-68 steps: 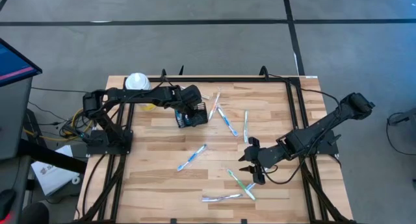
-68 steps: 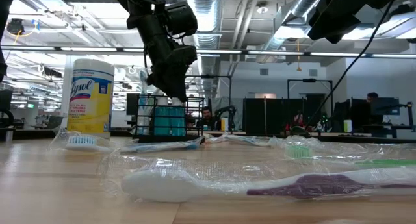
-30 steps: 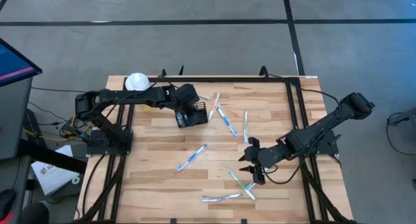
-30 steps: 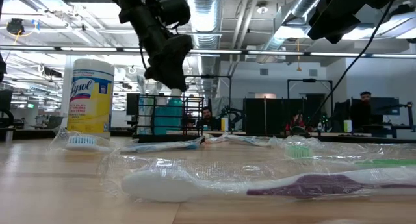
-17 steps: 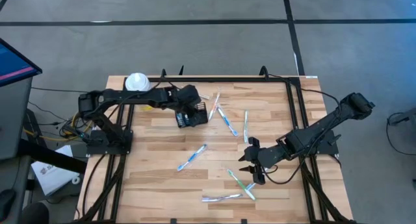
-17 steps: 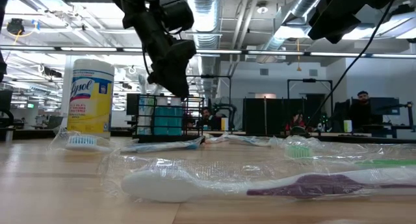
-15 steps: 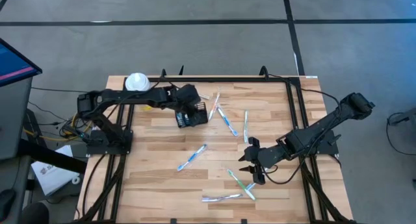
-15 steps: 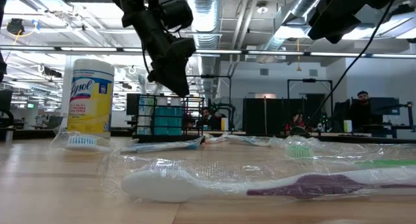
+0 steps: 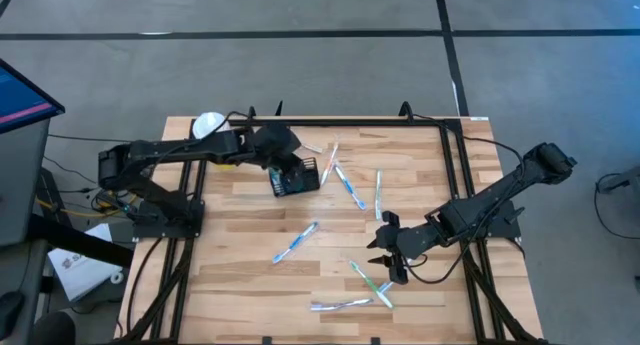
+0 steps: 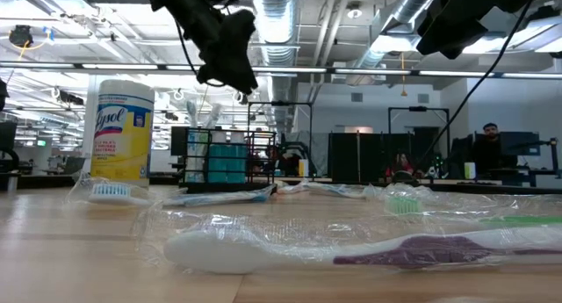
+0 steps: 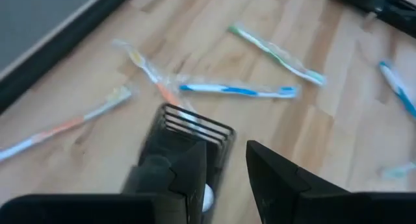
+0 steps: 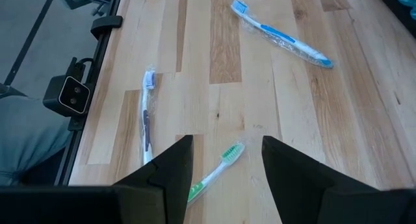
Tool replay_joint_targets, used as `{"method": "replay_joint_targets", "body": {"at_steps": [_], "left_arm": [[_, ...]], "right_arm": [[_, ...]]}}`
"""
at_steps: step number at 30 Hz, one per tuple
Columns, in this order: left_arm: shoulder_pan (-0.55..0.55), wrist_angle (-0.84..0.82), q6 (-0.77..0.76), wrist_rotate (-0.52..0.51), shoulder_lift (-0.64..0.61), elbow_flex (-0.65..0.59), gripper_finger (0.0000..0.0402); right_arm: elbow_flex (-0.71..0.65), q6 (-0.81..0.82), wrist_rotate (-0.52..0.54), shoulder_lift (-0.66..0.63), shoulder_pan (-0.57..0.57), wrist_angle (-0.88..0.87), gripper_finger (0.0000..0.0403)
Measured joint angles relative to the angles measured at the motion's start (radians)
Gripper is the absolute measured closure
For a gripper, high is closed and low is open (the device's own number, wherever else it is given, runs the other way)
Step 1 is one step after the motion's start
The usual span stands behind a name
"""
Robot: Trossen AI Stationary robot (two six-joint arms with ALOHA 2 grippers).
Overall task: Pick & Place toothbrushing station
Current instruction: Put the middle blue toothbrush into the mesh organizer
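Above caddy (image 9: 294,177), left pincer (image 11: 226,162) released; only low view shows clearance. Right pincer (image 12: 226,152) released.

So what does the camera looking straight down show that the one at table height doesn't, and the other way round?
Only the high view shows the whole table and both arms' bases. Only the low view shows the room behind, with a person, and the Lysol label on the yellow canister. Both show the black mesh caddy standing on the table, the left gripper above it, and wrapped toothbrushes scattered around.
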Motion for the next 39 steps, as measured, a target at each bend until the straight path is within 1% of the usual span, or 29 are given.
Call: {"method": "replay_joint_targets", "body": {"at_steps": [3, 10, 15, 21, 25, 30, 34, 39], "left_arm": [[-0.042, -0.002, -0.01, 0.001, -0.021, 0.0, 0.0296], [-0.172, 0.004, -0.027, 0.001, -0.017, -0.001, 0.0296], [-0.279, 0.007, -0.081, 0.0, -0.004, 0.0, 0.0296], [-0.422, -0.003, -0.147, -0.043, 0.025, -0.001, 0.0296], [-0.502, 0.0, -0.182, -0.053, 0.057, -0.001, 0.0296], [-0.575, -0.005, -0.267, -0.07, 0.094, -0.001, 0.0296], [-0.617, -0.039, -0.365, -0.075, 0.107, -0.001, 0.0296], [-0.665, -0.138, -0.498, -0.114, 0.107, -0.001, 0.0296]], "right_arm": [[0.0, 0.002, 0.001, 0.0, 0.0, -0.003, 0.023], [0.0, 0.01, 0.059, 0.0, -0.006, -0.043, 0.023], [0.0, 0.016, 0.059, 0.0, -0.019, -0.056, 0.023], [0.0, 0.029, 0.058, 0.0, -0.021, -0.052, 0.023], [0.0, 0.036, 0.057, 0.0, -0.021, -0.052, 0.023], [0.0, 0.037, 0.053, 0.0, -0.018, -0.053, 0.023], [0.0, 0.037, 0.053, 0.0, -0.018, -0.053, 0.023], [0.0, 0.037, 0.05, 0.0, -0.018, -0.052, 0.023]]}}
